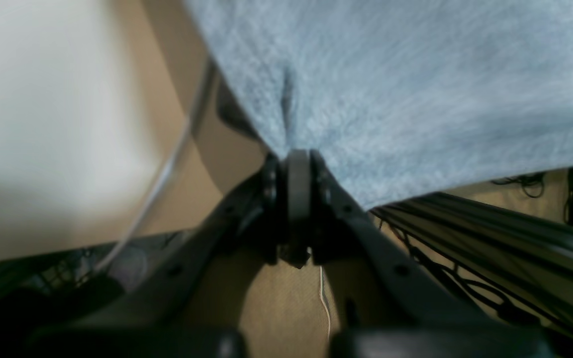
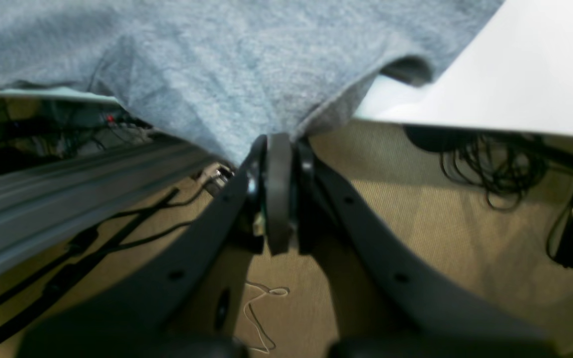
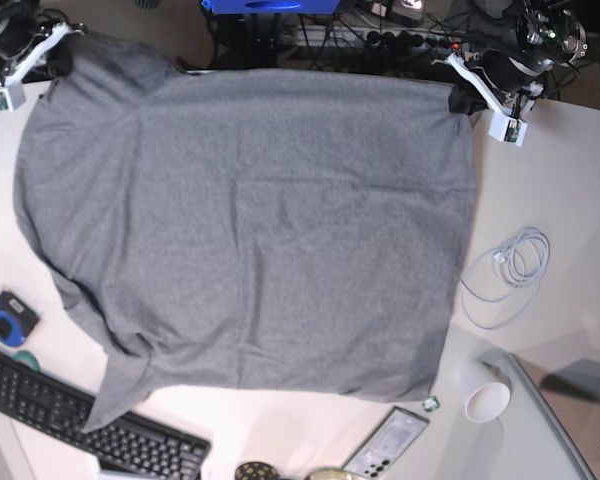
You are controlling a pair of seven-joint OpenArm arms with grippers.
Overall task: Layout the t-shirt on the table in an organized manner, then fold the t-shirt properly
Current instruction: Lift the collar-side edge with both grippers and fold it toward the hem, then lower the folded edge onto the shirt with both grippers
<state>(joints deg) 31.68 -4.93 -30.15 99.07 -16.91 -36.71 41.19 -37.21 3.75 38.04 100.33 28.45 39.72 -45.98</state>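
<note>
The grey t-shirt (image 3: 250, 230) lies spread flat over most of the white table (image 3: 560, 190), its body reaching from about 9 o'clock across to 3 o'clock in the base view, with one short sleeve trailing down toward 7 o'clock, where its end rests on the black keyboard (image 3: 70, 420).

Both far corners of the cloth are pinched. The right gripper (image 2: 279, 144) has its jaws pressed together on a corner of the t-shirt — seen at 11 o'clock in the base view — and in the right wrist view the fabric runs straight up out of the closed tips, hanging past the table's edge over the tan floor. The left gripper (image 1: 297, 156) is likewise clamped narrow on the opposite corner, at 1 o'clock in the base view, the grey knit fanning out above its tips.

Beside the shirt, at 3 o'clock, a coiled white cable (image 3: 505, 270) lies on the bare tabletop. A white paper cup (image 3: 485, 395) sits near 5 o'clock, just apart from the hem, with a phone (image 3: 385, 448) at about 5 o'clock along the near edge. A blue and black round object (image 3: 8, 318) sits at 8 o'clock, just beside the sleeve.
</note>
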